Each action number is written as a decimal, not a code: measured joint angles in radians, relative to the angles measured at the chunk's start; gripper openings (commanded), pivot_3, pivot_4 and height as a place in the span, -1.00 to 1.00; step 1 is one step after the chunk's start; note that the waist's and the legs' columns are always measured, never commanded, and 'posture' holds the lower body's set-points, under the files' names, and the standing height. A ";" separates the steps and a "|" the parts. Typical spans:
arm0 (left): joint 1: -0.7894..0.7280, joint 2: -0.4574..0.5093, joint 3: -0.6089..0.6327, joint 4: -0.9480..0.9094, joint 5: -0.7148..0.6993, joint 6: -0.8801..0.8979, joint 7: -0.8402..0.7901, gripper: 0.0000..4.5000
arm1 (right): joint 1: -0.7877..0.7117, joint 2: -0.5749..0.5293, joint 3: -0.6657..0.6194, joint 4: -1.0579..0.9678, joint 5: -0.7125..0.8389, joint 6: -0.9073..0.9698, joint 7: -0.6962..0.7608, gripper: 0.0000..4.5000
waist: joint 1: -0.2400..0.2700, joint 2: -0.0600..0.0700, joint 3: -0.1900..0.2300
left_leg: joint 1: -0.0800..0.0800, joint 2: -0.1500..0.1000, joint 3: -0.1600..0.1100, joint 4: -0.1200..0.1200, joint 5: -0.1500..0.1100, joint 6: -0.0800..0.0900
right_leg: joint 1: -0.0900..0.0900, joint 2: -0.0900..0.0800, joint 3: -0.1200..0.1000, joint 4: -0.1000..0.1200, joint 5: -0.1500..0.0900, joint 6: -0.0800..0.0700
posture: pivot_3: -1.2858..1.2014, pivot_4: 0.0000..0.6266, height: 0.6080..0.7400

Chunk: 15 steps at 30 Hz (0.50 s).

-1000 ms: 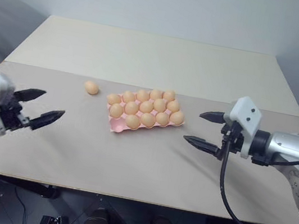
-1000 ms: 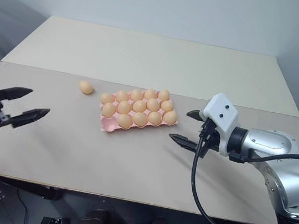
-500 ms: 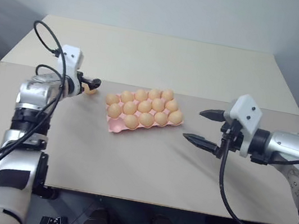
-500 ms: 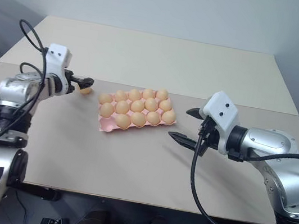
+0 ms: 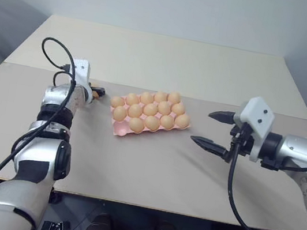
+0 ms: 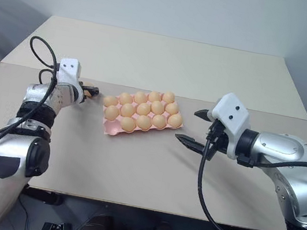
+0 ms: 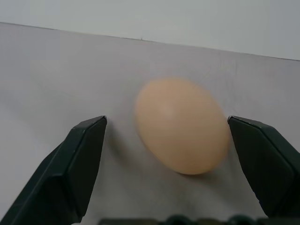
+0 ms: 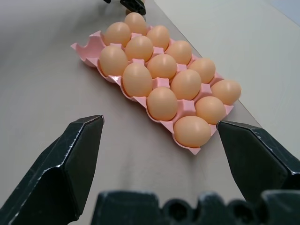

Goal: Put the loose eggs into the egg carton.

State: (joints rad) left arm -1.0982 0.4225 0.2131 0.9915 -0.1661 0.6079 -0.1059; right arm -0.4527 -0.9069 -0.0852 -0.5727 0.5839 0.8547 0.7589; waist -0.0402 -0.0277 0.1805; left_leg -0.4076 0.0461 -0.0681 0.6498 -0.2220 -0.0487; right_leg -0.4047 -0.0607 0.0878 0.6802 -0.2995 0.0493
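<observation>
Over on the left, the left gripper is down at the table with its two black fingers spread wide on either side of the one loose egg; the egg lies on the table between the fingertips, nearer one of them, and neither finger touches it. Just to the right sits the pink egg carton, set at a slant, with fourteen eggs in its cups and the near-left corner cup bare. Further right, the right gripper hangs above the table, well apart from the carton and pointed toward it, its fingers wide open and holding nothing.
</observation>
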 measured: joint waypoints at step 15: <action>-0.064 -0.019 0.023 0.175 0.008 -0.150 0.007 -0.07 | 0.000 -0.001 -0.004 -0.001 0.008 0.000 -0.007 1.00 | -0.002 0.000 0.000 | 0.000 0.000 -0.001 0.000 0.000 0.000 | 0.000 0.000 0.000 0.001 0.000 0.000 | 0.03 -0.52 1.00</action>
State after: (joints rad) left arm -1.1626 0.4031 0.2359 1.1666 -0.1585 0.4581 -0.0987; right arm -0.4527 -0.9080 -0.0893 -0.5738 0.5917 0.8547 0.7523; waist -0.0420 -0.0277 0.1805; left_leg -0.4074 0.0457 -0.0688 0.6497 -0.2218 -0.0490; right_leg -0.4046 -0.0607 0.0875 0.6808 -0.2996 0.0493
